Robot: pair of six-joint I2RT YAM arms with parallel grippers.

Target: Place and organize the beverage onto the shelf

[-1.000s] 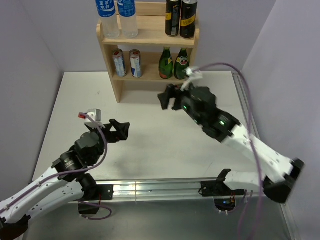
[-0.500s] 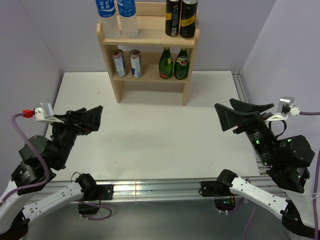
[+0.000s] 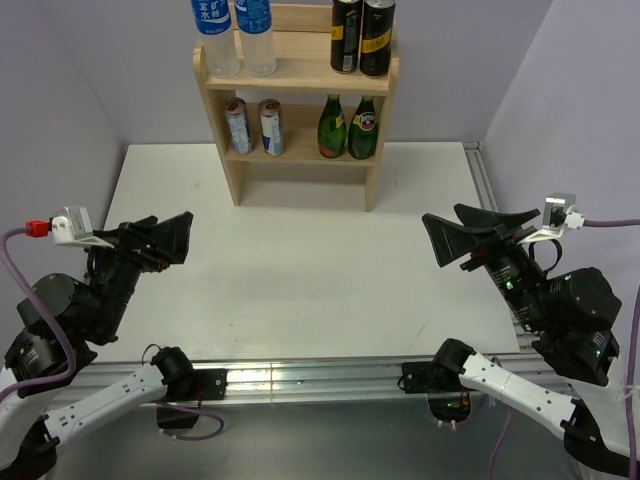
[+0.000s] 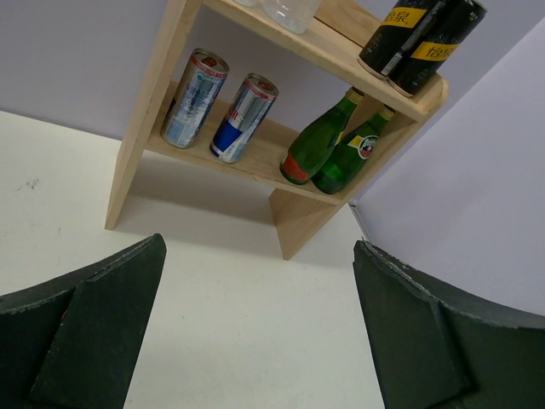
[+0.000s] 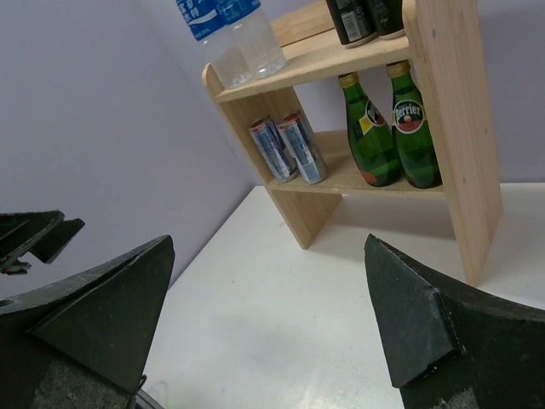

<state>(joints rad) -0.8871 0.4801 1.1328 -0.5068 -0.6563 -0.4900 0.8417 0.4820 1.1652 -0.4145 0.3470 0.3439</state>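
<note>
While drinks (image 3: 258, 40) stood paired by kind on the shelf (image 3: 300, 80), upper centre, left gripper (image 3: 168, 236) and right gripper (image 3: 450, 230) hung spread, empty.

A white table (image 3: 300, 270) is filling the middle of the top view, its matt surface catching soft, even light and carrying only faint grey shadows. Pale lilac walls are closing it in: a left wall (image 3: 50, 120) is running up the frame's left side, a back wall (image 3: 450, 60) is standing across the top, and a right wall (image 3: 570, 110) is slanting down the right. A silver metal rail (image 3: 310, 378) is lining the table's bottom edge.
</note>
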